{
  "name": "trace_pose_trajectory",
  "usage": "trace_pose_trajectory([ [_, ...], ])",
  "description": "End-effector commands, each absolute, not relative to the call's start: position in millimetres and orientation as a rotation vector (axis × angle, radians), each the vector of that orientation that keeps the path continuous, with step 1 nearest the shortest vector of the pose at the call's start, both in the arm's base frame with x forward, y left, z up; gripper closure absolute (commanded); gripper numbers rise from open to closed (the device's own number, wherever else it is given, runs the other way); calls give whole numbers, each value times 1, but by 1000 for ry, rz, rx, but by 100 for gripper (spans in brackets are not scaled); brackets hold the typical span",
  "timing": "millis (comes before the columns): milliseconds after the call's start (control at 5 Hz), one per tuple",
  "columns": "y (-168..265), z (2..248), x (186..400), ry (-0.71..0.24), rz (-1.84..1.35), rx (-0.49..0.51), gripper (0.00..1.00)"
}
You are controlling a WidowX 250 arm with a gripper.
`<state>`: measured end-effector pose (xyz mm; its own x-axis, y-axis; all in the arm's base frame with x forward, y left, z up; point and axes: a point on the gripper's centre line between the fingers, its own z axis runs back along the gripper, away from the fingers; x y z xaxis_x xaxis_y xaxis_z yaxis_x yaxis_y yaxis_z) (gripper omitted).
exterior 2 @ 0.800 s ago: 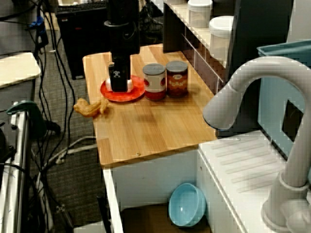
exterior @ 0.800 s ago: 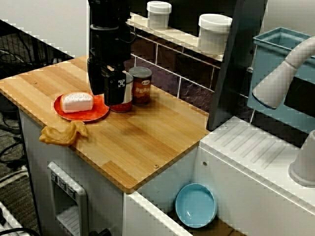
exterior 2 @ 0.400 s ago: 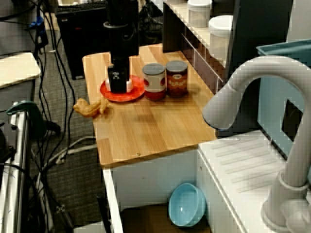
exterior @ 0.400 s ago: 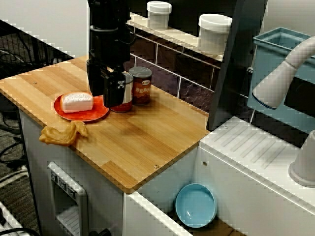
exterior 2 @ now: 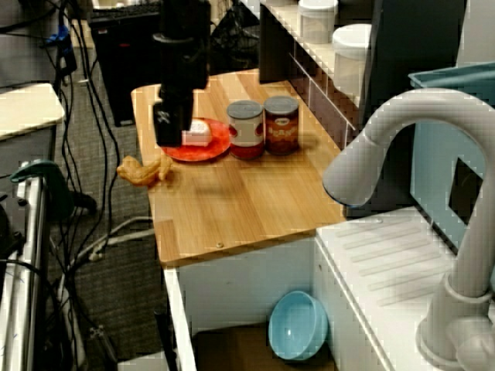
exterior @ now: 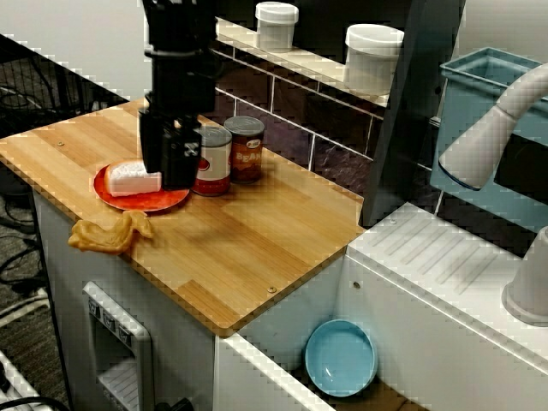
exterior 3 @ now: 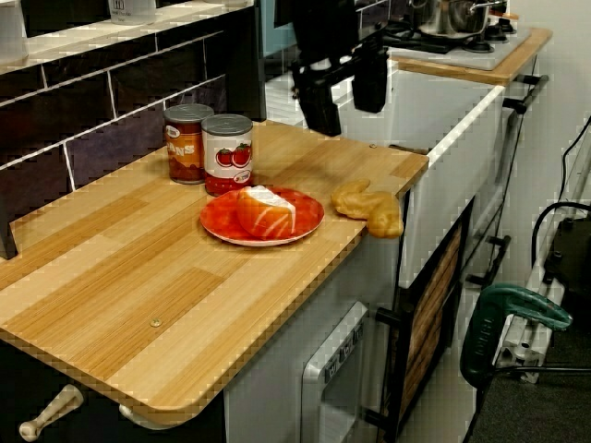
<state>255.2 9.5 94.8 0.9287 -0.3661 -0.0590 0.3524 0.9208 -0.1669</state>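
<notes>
Gripper (exterior 3: pixel 351 120) hangs open and empty, at 1 o'clock from the salmon (exterior 3: pixel 268 210) on the plate (exterior 3: pixel 217 224); in the front view it hides the salmon's right end and part of a can (exterior: pixel 214 158)

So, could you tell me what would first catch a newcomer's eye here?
The black gripper hangs open above the wooden counter, holding nothing. Near it, a red plate carries an orange-and-white food piece, with two cans just behind and a yellow cloth at the counter's edge.
</notes>
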Motion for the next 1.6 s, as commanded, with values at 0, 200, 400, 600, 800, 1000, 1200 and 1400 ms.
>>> trace_pose_trajectory([
  [0, 31, 106, 229, 83, -456, -173, 0],
  [200, 44, 86, 218, 129, -490, -158, 0],
  [400, 49, 74, 204, 142, -511, -124, 0],
  [600, 53, 70, 195, 167, -513, -115, 0],
  [800, 57, 71, 187, 176, -519, -120, 0],
  [1000, 60, 73, 179, 199, -506, -132, 0],
  [1200, 64, 72, 171, 230, -487, -139, 0],
  [1400, 66, 66, 166, 257, -468, -123, 0],
])
